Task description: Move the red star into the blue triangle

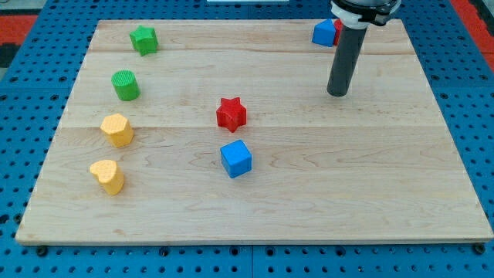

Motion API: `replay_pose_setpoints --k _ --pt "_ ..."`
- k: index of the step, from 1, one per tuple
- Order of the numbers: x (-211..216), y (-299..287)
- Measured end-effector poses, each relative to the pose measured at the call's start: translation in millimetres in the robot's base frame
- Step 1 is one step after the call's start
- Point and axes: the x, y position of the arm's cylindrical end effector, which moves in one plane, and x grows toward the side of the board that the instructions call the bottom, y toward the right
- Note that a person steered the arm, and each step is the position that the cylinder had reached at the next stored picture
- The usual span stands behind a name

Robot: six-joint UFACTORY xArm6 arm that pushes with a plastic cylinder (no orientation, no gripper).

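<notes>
**Tip stands apart from the red star**

My tip rests on the bench, touching no block. The red star lies well off toward the view's left, slightly lower. The blue triangle sits near, above the tip, beside the rod.

Bright, even overhead light, sharp throughout, soft short shadows under blocks, faint sheen on board below my tip.
</notes>
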Motion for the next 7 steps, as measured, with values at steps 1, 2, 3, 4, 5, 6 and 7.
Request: replay_pose_setpoints --k 1,2,3,4,5,6,7 --pt "3 0" --pt "6 2" --pt "45 12" --pt "77 -35" --pt "56 -123" --pt "47 -153" --pt "78 -174"
